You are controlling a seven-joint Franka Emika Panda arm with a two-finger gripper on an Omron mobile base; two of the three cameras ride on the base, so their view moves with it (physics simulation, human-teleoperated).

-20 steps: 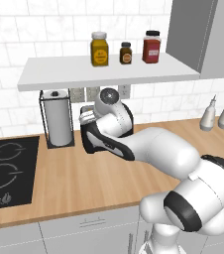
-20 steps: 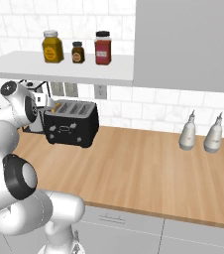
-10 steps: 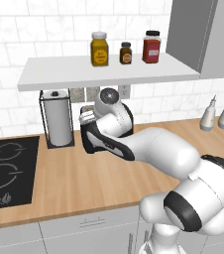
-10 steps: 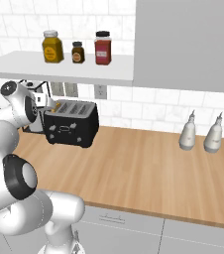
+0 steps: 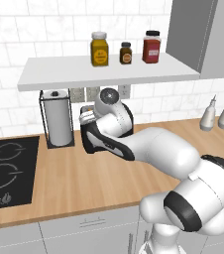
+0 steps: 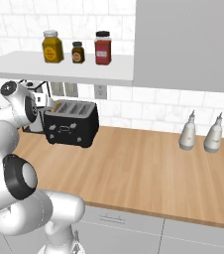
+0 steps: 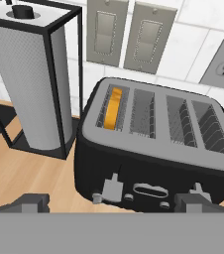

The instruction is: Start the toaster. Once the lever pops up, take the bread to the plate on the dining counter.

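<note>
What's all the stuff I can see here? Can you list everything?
toaster: one, black with grey top, on the wood counter by the wall
bread: one slice, tan, in the toaster's leftmost slot in the hand view
paper towel roll: one, white in dark wire frame, beside the toaster
jars: three, yellow, brown, red, on the white shelf
bottles: two, pale grey, at the wall
hob: one, black, set into the counter
wall switches: two, grey, behind the toaster
gripper: one, dark tips, open, just before the toaster's front
</note>
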